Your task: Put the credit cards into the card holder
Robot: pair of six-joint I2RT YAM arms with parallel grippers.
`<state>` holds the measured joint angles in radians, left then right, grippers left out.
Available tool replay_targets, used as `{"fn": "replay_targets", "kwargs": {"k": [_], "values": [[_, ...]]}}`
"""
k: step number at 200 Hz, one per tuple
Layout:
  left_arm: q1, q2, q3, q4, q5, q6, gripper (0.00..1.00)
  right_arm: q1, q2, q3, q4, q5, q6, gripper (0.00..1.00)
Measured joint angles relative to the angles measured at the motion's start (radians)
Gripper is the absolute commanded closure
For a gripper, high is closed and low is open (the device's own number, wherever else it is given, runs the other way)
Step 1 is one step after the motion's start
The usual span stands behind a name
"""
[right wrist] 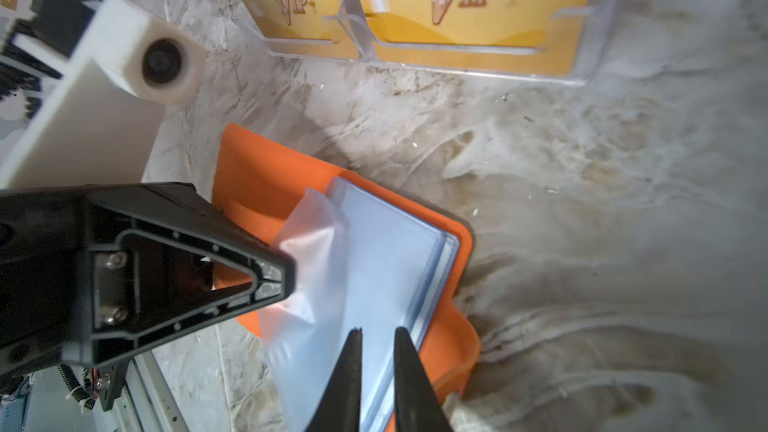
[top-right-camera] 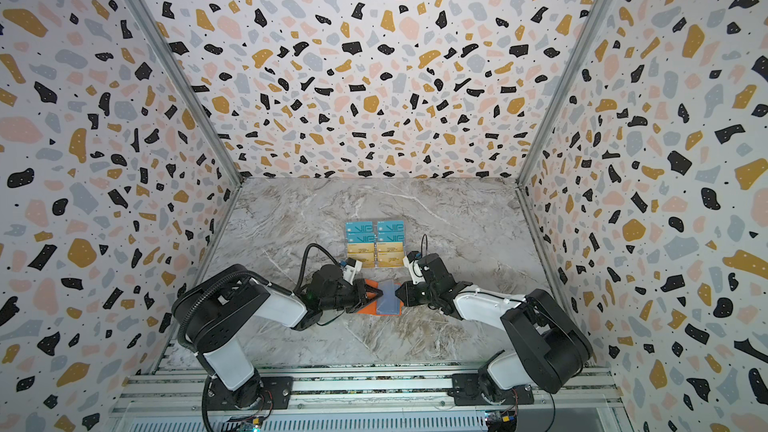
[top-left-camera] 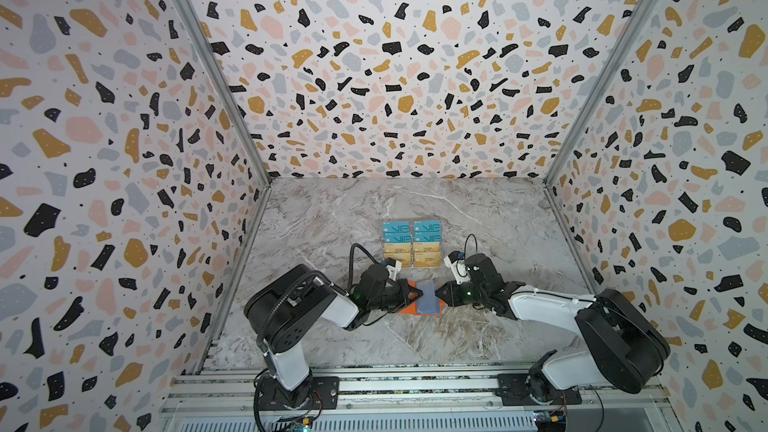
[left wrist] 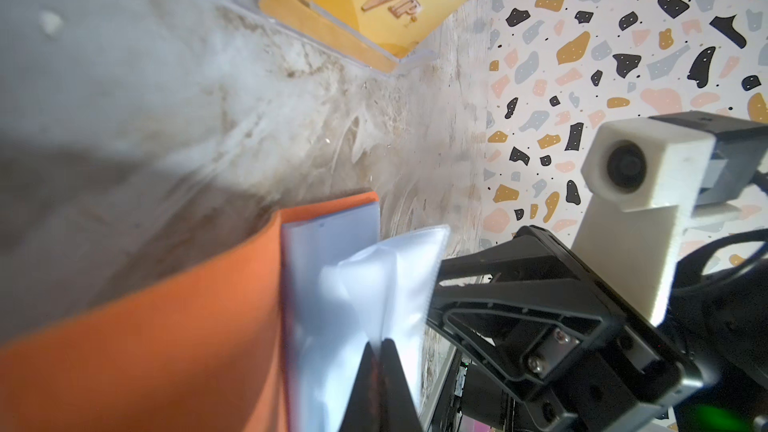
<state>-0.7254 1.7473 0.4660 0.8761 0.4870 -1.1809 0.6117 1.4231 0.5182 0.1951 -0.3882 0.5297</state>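
- Fingertips of the left pincer (left wrist: 380,344) are pressed fully together on one clear sleeve (left wrist: 374,276), peeling that leaf up off the pile. I'd guess the aim is to open a pocket mouth for a card.
- Opposite it, the right pincer (right wrist: 376,332) comes in from the other side, jaws a narrow slit apart with the edge of the bluish sleeve stack (right wrist: 399,268) in the slit. Whether it truly clamps I cannot tell. It looks meant to keep the rest flat while the one leaf lifts.
- Between the two pincers the card holder (top-left-camera: 409,310) lies open on the tabletop (top-left-camera: 478,222), orange cover down and sleeves facing up.
- Just behind it, the credit cards (top-left-camera: 426,248) sit in the clear acrylic stand (right wrist: 582,64), teal rows at the back and gold rows nearest. Neither pincer holds one.
- From that I judge this to be preparation: as far as I can see, no card is in a sleeve yet.
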Motion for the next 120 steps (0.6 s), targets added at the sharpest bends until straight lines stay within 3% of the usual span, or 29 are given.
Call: {"fn": "replay_targets", "kwargs": {"k": [104, 120], "values": [[0.009, -0.016, -0.023, 0.001, 0.007, 0.014, 1.0, 0.045, 0.071, 0.007, 0.045, -0.062, -0.011, 0.82], [0.009, -0.016, -0.023, 0.001, 0.01, 0.014, 0.89, 0.057, 0.072, 0.009, 0.054, -0.071, -0.013, 0.82]]}}
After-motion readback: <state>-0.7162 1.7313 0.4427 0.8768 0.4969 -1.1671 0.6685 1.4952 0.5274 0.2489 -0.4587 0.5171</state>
